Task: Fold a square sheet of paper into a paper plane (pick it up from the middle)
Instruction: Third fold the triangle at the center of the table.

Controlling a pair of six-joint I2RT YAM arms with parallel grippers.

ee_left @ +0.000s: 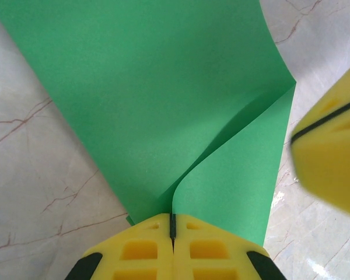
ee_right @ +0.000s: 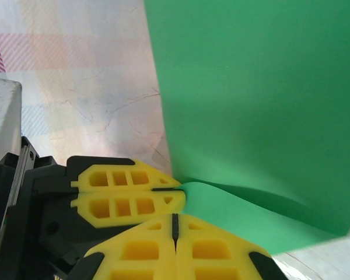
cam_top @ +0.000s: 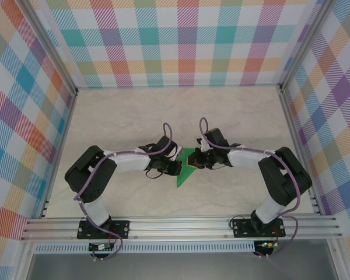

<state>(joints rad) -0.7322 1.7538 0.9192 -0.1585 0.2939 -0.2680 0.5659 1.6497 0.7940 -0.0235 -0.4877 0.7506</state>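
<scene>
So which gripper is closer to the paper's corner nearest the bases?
The left gripper, just beside that corner; the right gripper is shut beside the green paper farther back, opposite side.

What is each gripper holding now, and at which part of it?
The left gripper pinches the thin green paper sheet at its bent edge. The right gripper is shut beside it; it holds nothing.

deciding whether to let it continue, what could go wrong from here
The left gripper is shut on the green sheet, the right gripper shut on nothing close by; pulling away could drag the sheet along. The two nearly meet and could collide. The sheet is only softly curved where folded, so a crease may land skewed.
</scene>
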